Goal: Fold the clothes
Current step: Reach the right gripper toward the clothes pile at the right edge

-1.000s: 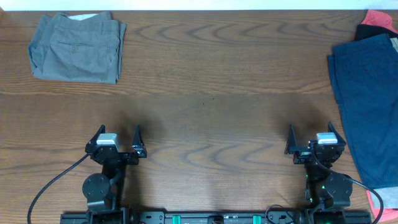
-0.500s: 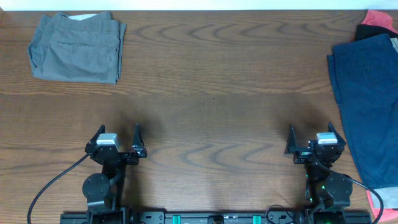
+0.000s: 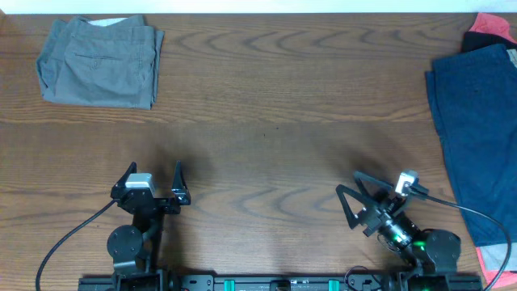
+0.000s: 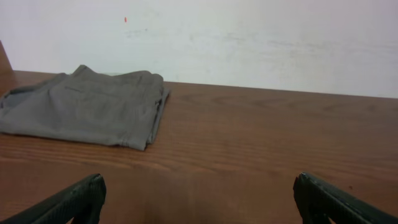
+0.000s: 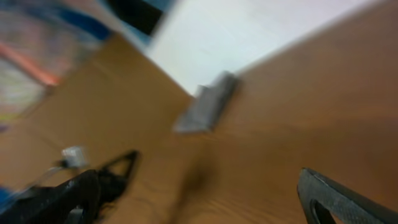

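Note:
A folded grey-olive pair of shorts (image 3: 98, 62) lies at the table's far left; it shows in the left wrist view (image 4: 87, 107) and, blurred, in the right wrist view (image 5: 206, 109). A dark navy blue pair (image 3: 481, 129) lies spread at the right edge, over a black and coral-red garment (image 3: 490, 28). My left gripper (image 3: 153, 179) is open and empty near the front edge. My right gripper (image 3: 352, 190) is open and empty, turned toward the left, near the front right.
The wooden table (image 3: 275, 121) stretches between the two piles. The arm bases and cables sit along the front edge (image 3: 258, 281). A white wall (image 4: 249, 37) stands behind the table's far edge.
My right gripper has swung leftward and rotated, now pointing toward the table's middle left. The left arm and the clothes have not moved.

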Controlling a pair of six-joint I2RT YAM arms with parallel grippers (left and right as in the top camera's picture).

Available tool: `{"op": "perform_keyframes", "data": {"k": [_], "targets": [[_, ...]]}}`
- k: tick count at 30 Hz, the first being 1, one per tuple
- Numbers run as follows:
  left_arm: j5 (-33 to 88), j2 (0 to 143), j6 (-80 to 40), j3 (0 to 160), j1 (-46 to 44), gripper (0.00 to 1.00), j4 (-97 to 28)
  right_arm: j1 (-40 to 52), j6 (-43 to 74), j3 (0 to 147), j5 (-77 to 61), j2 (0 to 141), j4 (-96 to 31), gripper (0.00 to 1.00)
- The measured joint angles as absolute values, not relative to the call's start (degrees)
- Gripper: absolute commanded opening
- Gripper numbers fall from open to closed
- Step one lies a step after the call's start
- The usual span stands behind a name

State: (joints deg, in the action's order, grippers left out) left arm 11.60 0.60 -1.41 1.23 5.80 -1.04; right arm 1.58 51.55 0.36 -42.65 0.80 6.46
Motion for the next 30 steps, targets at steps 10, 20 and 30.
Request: {"op": "perform_keyframes", "data": {"k": [10, 20, 30], "targets": [[11.6, 0.6, -1.4, 1.2, 5.8, 0.98, -1.0, 1.6, 55.0, 2.7, -45.3, 1.0, 20.4, 0.99], [11.6, 0.6, -1.4, 1.2, 5.8, 0.98, -1.0, 1.6, 29.4, 25.4, -37.8, 15.7, -11.2, 0.99], [11.6, 0.6, -1.4, 1.2, 5.8, 0.98, -1.0, 1.6, 8.1, 52.4, -5.9, 43.6, -29.3, 0.99]]}}
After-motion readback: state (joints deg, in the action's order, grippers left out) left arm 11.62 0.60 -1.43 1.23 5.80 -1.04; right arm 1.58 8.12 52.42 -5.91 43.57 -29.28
